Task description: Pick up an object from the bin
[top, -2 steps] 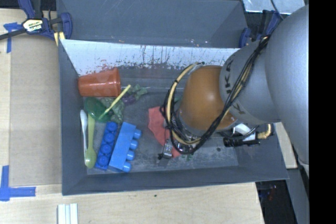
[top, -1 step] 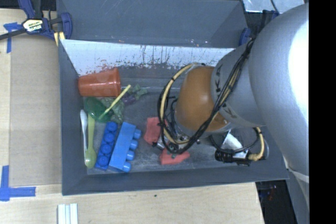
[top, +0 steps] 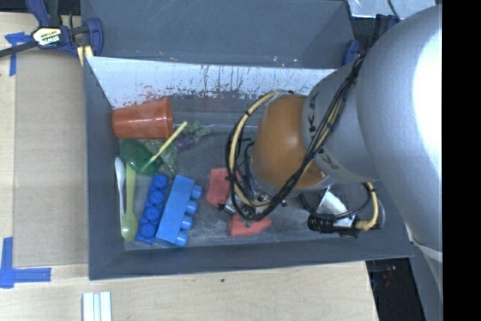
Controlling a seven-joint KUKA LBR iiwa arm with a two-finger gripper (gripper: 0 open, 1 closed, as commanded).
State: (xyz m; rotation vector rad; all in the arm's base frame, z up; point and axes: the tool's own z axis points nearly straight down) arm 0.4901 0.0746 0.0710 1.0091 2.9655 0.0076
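Observation:
My gripper (top: 240, 204) is low in the bin's front middle, mostly covered from above by the arm's orange dome. It hangs right over a red flat piece, seen as one part to its left (top: 217, 186) and another part just in front of it (top: 250, 225). Whether it is touching or holding the red piece is hidden. A light blue toy brick (top: 181, 210) lies a short way to the left, with a darker blue studded brick (top: 152, 208) beside it.
At the back left an orange cup (top: 143, 119) lies on its side. A yellow stick (top: 166, 145) leans over green translucent pieces (top: 140, 155). A white spoon (top: 119, 181) and a yellow-green spoon (top: 129, 201) lie by the left wall. A white scrap (top: 331, 202) is at the front right.

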